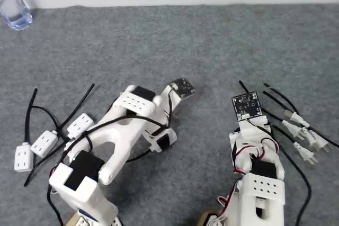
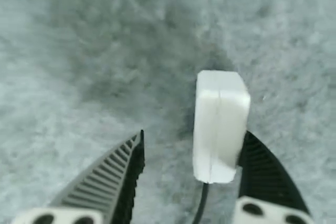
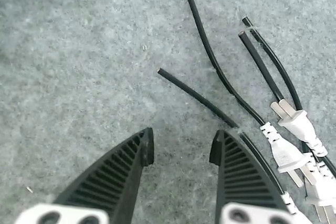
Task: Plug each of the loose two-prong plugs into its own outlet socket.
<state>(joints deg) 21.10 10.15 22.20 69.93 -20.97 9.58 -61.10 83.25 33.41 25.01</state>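
Observation:
A white outlet socket with a black cord stands between the fingers of my left gripper. It rests against one finger and a gap separates it from the other, so the gripper is open. From above, this gripper sits near the table's middle. Three more white sockets lie at the left edge. My right gripper hangs open over bare carpet, beside several white two-prong plugs on black cords. Those plugs lie to the right of the right arm.
Grey carpet covers the table. Loose black cord ends fan out ahead of the right gripper. Socket cords cross at the left. A clear glass object stands in the far left corner.

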